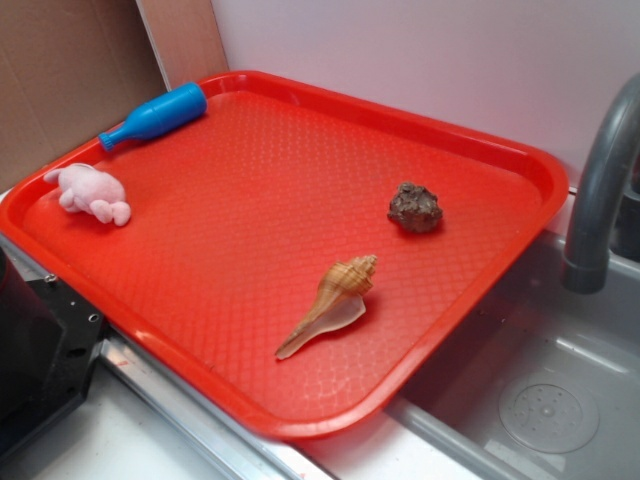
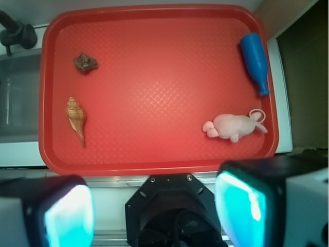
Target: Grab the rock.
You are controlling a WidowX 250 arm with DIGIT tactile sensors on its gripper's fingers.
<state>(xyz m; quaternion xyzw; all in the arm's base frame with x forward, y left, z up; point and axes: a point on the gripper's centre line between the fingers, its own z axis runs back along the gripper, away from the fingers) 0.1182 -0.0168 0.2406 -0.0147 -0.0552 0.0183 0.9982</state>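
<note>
The rock point(image 1: 415, 207) is a small dark brown lumpy stone on the right part of the red tray point(image 1: 250, 90). In the wrist view the rock point(image 2: 85, 62) lies at the tray's upper left. A tan pointed spiral seashell point(image 1: 331, 303) lies on the tray just in front of the rock, and shows in the wrist view point(image 2: 75, 119) too. My gripper point(image 2: 154, 213) is open and empty, high above the tray's near edge, far from the rock. Its two cyan pads point(image 2: 69, 218) frame the bottom of the wrist view. The gripper is not in the exterior view.
A blue toy bottle point(image 1: 155, 115) lies at the tray's far left corner and a pink plush toy point(image 1: 90, 192) at its left edge. A grey faucet point(image 1: 600, 190) and sink basin point(image 1: 545, 400) stand right of the tray. The robot's black base point(image 1: 40, 350) is at lower left.
</note>
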